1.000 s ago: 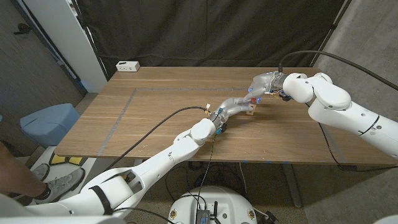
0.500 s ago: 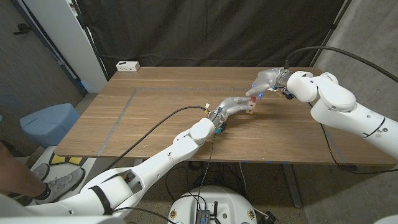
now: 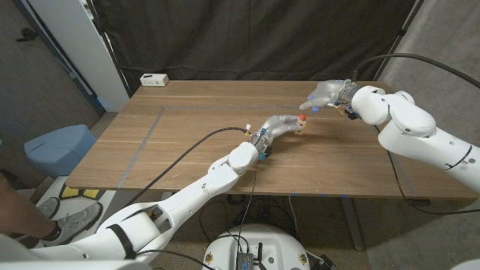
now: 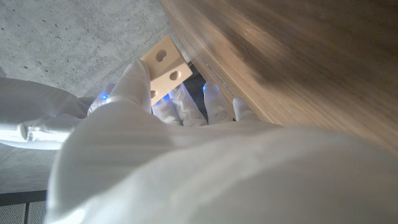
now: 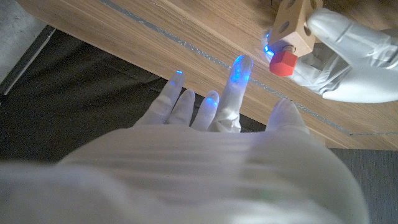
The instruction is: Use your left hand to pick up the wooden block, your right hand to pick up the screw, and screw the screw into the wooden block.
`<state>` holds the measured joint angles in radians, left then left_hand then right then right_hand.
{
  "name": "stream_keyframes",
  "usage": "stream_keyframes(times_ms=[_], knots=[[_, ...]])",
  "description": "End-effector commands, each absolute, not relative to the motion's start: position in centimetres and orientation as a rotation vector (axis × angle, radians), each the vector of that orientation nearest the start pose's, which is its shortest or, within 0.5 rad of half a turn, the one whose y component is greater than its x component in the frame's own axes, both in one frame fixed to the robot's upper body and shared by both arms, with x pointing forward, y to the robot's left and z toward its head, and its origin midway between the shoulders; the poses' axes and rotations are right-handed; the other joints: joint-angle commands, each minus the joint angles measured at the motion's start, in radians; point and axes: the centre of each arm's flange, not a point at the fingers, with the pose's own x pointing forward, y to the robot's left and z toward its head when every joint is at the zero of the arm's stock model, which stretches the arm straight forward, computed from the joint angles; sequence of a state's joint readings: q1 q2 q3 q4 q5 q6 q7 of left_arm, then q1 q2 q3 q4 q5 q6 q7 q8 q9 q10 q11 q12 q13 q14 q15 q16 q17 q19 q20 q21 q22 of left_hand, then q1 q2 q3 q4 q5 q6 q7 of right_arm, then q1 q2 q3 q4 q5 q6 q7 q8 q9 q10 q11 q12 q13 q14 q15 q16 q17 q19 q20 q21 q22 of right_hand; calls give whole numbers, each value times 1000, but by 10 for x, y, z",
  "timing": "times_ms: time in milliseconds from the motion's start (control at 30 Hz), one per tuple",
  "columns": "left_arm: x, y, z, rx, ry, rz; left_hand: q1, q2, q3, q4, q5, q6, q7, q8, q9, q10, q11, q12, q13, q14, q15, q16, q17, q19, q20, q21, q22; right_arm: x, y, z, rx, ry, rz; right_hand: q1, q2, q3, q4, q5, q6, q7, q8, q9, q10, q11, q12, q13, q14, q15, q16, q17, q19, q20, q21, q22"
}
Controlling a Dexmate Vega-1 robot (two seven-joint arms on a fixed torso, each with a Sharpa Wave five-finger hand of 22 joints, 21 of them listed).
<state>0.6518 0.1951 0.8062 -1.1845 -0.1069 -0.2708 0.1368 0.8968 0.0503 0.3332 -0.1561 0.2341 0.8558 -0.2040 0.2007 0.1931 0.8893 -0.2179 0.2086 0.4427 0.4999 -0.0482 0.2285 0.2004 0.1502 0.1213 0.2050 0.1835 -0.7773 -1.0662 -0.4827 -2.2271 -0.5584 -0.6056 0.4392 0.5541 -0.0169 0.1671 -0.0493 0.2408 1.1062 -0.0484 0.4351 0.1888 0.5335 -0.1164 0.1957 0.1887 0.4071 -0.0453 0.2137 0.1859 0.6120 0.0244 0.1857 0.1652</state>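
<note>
**Block held, screw seated, right hand free**

The wooden block (image 3: 299, 127) is held off the desk (image 3: 187, 135) by the left hand (image 3: 283, 126), whose fingers (image 4: 138, 78) are clamped on it; in the left wrist view three round holes are seen in the block's faces. The screw (image 5: 285, 61), with its red head, is seen in the right wrist view standing out of one face of the block, just beside the left hand's fingers. How deep it is threaded cannot be told.

The right hand (image 3: 324, 94) is held a little apart from the block, its fingers (image 5: 231, 93) spread and holding nothing.

The step in hand is judged to be the turning-in of the screw, or its last check. For this to be done well, the block should be kept steady and level by the left hand, with the red head left clear of that hand's fingers. The right hand should be brought in along the screw's own line, the head pinched lightly, and the turns made in short strokes without side push, so that the screw is not tilted in its hole or the block twisted out of its grip.

No containers are seen on the desk. A small white box (image 3: 154, 79) lies at the far corner, well apart from the work; what it holds, if anything, cannot be told.
</note>
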Motion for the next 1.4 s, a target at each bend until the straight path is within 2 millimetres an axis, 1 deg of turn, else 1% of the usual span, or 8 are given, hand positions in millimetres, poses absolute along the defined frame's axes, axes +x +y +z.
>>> stream_keyframes(times_ms=[33, 267, 500, 600, 867, 900, 967, 1400], knots=[[633, -2, -40, 405, -703, -474, -18, 28, 10, 3, 2, 52, 22, 14, 3, 8, 1, 7, 3, 10, -66, 0, 1, 4, 0, 7, 5, 510, -263, 98, -1501, -372, -79, -10, 3, 1, -3, 9, -37, 0, -19, 4, 2, 35, -3, 4, 5, -48, -5, 2, 5, 11, 3, 3], [632, -1, -31, 400, -729, -459, -19, 28, 9, 4, 2, 53, 22, 14, 3, 8, 1, 7, 3, 10, -67, 1, 1, 5, -1, 8, 5, 511, -268, 99, -1419, -408, -107, -11, 11, 3, -6, 11, -147, 5, -70, 9, -18, 55, -9, 7, 7, -42, -9, 4, 14, 15, 5, 4], [631, 7, -23, 392, -752, -418, -19, 29, 9, 4, 2, 53, 23, 14, 3, 7, 1, 6, 3, 11, -68, 1, 2, 6, 1, 8, 5, 513, -272, 99, -1322, -449, -122, -18, 23, 5, -5, 8, -216, -6, -102, 14, -45, 99, -12, 9, 0, -17, -13, 6, 19, 19, 5, 4], [630, 10, -21, 388, -758, -405, -19, 29, 9, 4, 2, 53, 23, 14, 3, 8, 1, 6, 3, 10, -67, 1, 1, 6, -1, 8, 5, 514, -275, 97, -1280, -459, -123, -18, 26, 6, -4, 8, -223, -6, -105, 14, -48, 96, -12, 9, -2, -15, -14, 6, 21, 20, 6, 4], [628, 9, -22, 372, -756, -392, -18, 29, 10, 3, 2, 52, 21, 13, 3, 8, 1, 6, 3, 10, -67, 1, 1, 7, -1, 8, 5, 514, -281, 90, -1155, -493, -143, -16, 36, 11, -8, 3, -276, 0, -132, 16, -66, 122, -12, 10, -6, 0, -15, 6, 21, 22, 5, 5], [628, 9, -23, 371, -753, -394, -18, 29, 10, 3, 2, 52, 20, 13, 3, 8, 1, 6, 3, 10, -67, 1, 1, 7, -1, 8, 5, 514, -281, 88, -1140, -495, -149, -15, 39, 12, -9, 3, -279, 2, -134, 16, -70, 115, -13, 10, -7, 1, -16, 6, 21, 23, 5, 5], [627, 7, -26, 369, -750, -399, -17, 29, 10, 3, 2, 52, 21, 13, 3, 8, 1, 6, 3, 10, -69, 1, 1, 7, -2, 8, 5, 513, -282, 85, -1112, -499, -156, -15, 42, 13, -10, 1, -296, 6, -142, 16, -73, 122, -12, 11, -10, 5, -16, 7, 20, 23, 4, 5], [624, 4, -35, 354, -741, -412, -18, 28, 9, 3, 2, 52, 19, 13, 3, 7, 1, 5, 3, 11, -70, 1, 1, 8, -1, 9, 5, 507, -288, 58, -844, -552, -204, -16, 48, 13, -13, -8, -317, 7, -155, 18, -71, 142, -6, 11, -9, 21, -13, 9, 5, 45, 0, 5]])
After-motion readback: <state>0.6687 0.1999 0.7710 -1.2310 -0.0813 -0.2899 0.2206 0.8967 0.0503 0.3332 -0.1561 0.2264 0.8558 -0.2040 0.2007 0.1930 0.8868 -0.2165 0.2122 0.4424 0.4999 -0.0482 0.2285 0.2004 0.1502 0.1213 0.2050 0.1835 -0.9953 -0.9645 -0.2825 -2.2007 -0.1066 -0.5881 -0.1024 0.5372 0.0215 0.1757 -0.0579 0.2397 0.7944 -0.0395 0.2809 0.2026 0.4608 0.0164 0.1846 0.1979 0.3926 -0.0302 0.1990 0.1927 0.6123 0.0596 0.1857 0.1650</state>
